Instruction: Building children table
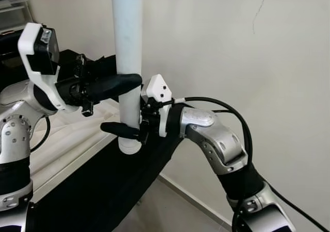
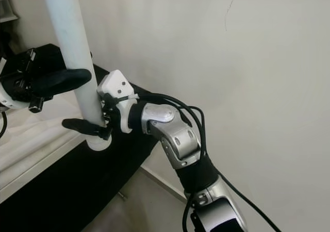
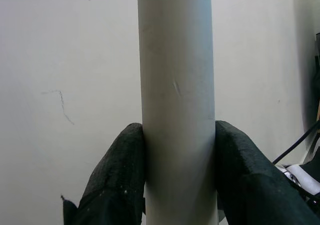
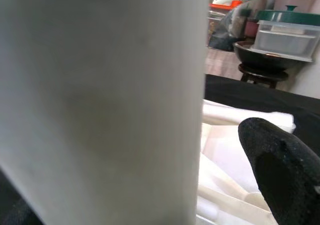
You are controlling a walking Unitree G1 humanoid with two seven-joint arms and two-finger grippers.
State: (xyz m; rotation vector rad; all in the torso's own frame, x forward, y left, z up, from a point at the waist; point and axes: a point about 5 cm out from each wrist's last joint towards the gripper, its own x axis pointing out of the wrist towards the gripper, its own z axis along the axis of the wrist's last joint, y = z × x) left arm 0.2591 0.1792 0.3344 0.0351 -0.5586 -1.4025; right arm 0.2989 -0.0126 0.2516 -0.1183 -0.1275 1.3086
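Observation:
A white round table leg stands upright between both grippers, its lower end well above the corner of a black-covered surface. My left gripper is shut on the leg from the left; in the left wrist view both fingers press against the leg. Lower down, my right gripper reaches in from the right and straddles the leg. In the right wrist view a gap shows between one finger and the leg.
A white tabletop panel with ribs lies flat on the black-covered surface to the left. A pale wall stands close behind and to the right. Grey floor shows below. A black bowl and a green-lidded container stand farther off.

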